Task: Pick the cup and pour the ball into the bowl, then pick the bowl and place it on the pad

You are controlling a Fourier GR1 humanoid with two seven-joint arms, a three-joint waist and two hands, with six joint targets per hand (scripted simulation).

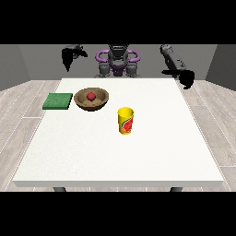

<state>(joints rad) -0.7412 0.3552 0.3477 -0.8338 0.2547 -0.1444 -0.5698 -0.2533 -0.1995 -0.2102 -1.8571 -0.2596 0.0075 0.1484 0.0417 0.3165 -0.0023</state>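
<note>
Ball (91, 96) already sits in bowl (91, 98); cup (125, 120) upright mid-surface; pad (58, 101) just beside bowl at view's left. Hand at view's left (70, 56) is nearer the bowl than hand at view's right (185, 77); both raised, holding nothing, finger state: cannot tell.

A bare, lab-like test room is showing here: plain grey walls (27, 64) are closing in a pale wood-plank floor (18, 120), and a large white counter (120, 156) is standing alone before a humanoid robot (118, 61).
</note>
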